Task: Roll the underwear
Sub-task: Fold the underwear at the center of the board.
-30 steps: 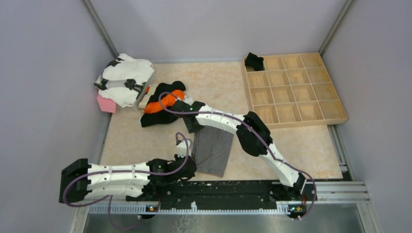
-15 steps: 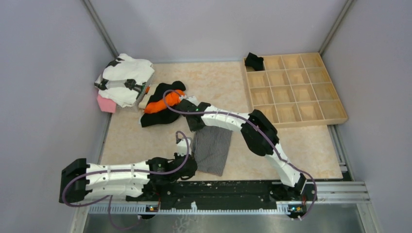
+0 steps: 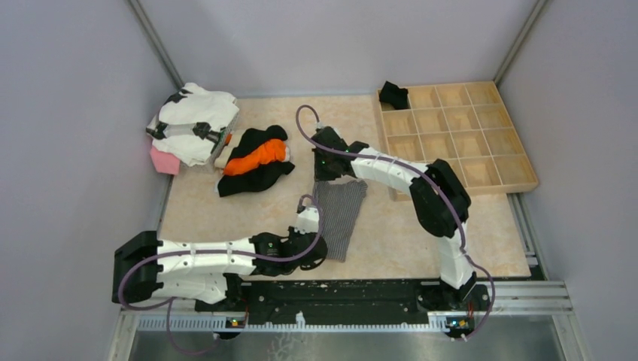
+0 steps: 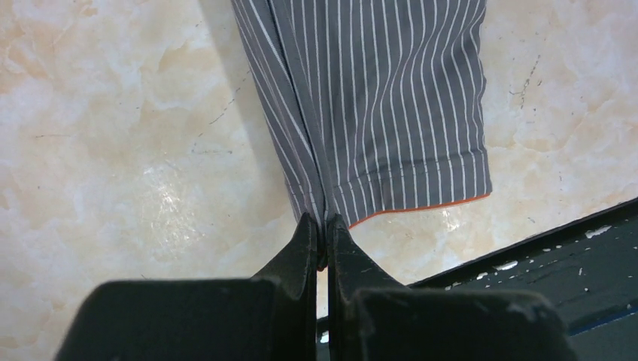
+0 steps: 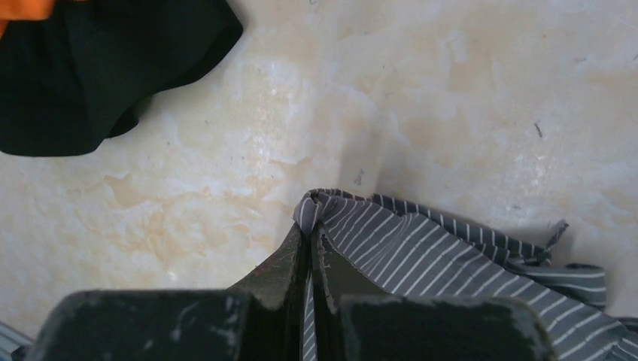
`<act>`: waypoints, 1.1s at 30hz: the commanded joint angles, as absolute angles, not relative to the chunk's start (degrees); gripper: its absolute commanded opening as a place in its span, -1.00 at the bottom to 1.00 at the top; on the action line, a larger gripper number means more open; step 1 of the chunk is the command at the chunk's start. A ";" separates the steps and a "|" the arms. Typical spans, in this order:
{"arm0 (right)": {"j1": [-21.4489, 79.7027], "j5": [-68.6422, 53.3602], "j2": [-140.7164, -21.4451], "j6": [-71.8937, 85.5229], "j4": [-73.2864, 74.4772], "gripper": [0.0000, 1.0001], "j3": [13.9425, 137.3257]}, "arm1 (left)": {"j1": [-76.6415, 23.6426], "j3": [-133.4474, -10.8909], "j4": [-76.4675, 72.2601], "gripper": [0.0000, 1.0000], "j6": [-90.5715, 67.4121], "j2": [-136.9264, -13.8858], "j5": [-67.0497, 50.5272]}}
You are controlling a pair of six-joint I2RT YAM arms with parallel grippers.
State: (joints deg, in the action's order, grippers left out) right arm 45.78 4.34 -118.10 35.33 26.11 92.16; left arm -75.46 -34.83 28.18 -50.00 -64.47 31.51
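Both tools pinch the grey striped underwear (image 3: 340, 214) tight, left tool (image 4: 322, 239) at its near hem, right tool (image 5: 311, 244) at its far edge, stretched along the bench (image 3: 226, 218), unrolled; one black piece (image 3: 393, 94) sits in the tray (image 3: 496, 188).

No legible text or labels anywhere.

One striped underwear (image 3: 340, 214), two tools (image 4: 322, 226) (image 5: 310, 233), one tray (image 3: 466, 191)

The underwear (image 4: 391, 113) is grey with white stripes.
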 commanded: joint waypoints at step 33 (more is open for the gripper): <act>37.41 1.66 -90.40 42.89 0.45 -1.00 54.97 | -77.96 -51.60 23.46 -1.00 -36.89 -79.66 21.53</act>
